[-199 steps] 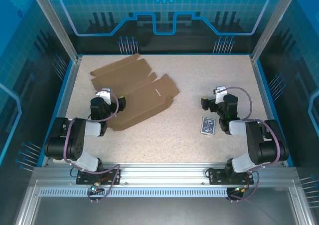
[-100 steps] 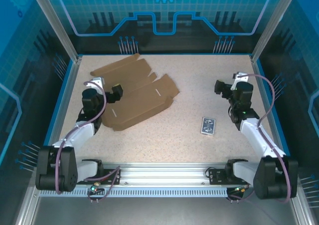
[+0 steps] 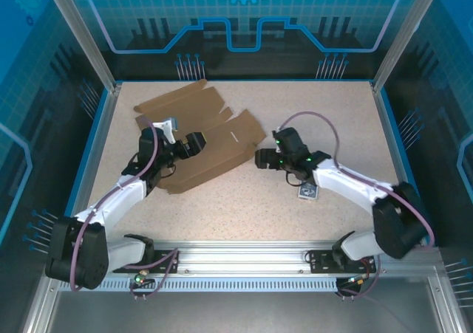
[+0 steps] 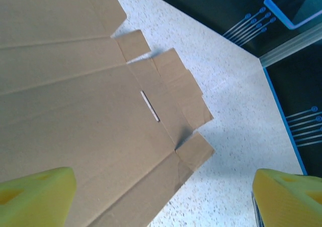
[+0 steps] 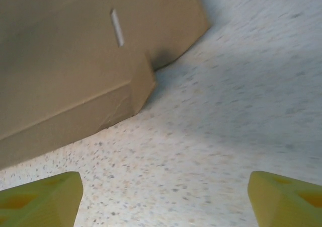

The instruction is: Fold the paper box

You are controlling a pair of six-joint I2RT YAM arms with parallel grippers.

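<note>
The paper box [image 3: 222, 145] lies flat and unfolded on the left half of the table, a brown die-cut sheet with flaps and a small slot. My left gripper [image 3: 195, 142] hovers over its middle, open; in the left wrist view the sheet [image 4: 75, 111] spreads under the yellow fingertips [image 4: 35, 194] and nothing sits between them. My right gripper [image 3: 260, 158] is open just off the sheet's right edge. In the right wrist view the box's corner flap [image 5: 65, 61] lies ahead, with bare table between the fingertips [image 5: 287, 197].
A small blue-patterned card pack [image 3: 308, 191] lies right of centre, partly under the right forearm. Blue frame walls [image 3: 103, 126] ring the speckled table [image 3: 325, 111]. The aluminium rail [image 3: 244, 259] with both arm bases runs along the near edge.
Both arms have reached inward from the table's sides. The left gripper moved right onto the sheet; the right gripper swung left to the sheet's right edge. The sheet has not moved.
</note>
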